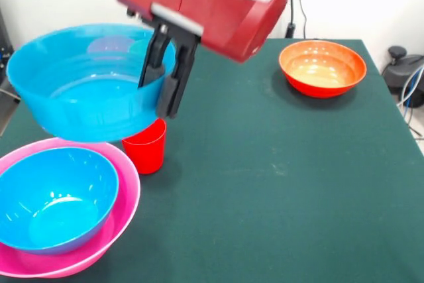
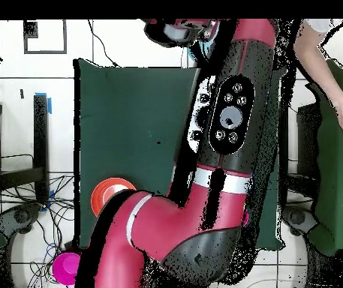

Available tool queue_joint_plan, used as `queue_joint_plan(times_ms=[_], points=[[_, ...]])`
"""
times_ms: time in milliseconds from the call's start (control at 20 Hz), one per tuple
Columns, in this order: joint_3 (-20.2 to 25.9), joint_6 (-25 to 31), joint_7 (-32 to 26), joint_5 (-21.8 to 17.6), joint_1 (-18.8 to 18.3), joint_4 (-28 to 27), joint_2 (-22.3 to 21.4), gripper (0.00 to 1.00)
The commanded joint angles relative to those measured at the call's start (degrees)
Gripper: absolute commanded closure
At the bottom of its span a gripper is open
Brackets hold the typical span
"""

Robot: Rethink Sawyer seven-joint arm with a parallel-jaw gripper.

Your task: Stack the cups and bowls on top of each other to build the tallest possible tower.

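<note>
Pincer (image 1: 165, 77) pinches rim of big blue bowl (image 1: 79, 91), lifted over red cup (image 1: 146, 145); pink bowl (image 1: 126, 193) w/ blue bowl (image 1: 53, 197) inside.

I see a lab: my red robot arm (image 2: 204, 202), green cloth-covered table (image 1: 278, 183), loose cables (image 2: 24, 195) on tiled floor.

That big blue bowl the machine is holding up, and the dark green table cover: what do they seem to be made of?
The big blue bowl looks like glossy moulded plastic: it has a thin wall, light glints on it, and shapes behind show faintly through it. The gripper pinches its rim. The table cover looks like matte felt or cloth: it is flat dark green with no shine and faint pale scuffs, though I can't be sure.
</note>
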Motion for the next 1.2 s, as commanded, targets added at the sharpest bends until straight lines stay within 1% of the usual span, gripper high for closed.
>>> queue_joint_plan(times_ms=[50,500,600,900,1100,1200], points=[[-4.81,-1.63,-17.01,5.51,-1.33,-0.95,2.59,1.0],[-13.56,-2.3,-18.45,14.64,-2.95,-1.91,4.07,1.0],[-16.25,-2.06,-18.84,17.15,-3.42,-2.17,4.11,1.0],[-21.69,-1.73,-20.11,22.51,-4.41,-2.4,4.16,1.0],[-24.83,-2.29,-21.04,25.94,-5.18,-2.46,4.61,1.0],[-27.08,-3.08,-21.67,28.43,-5.82,-2.61,5.09,1.0]])
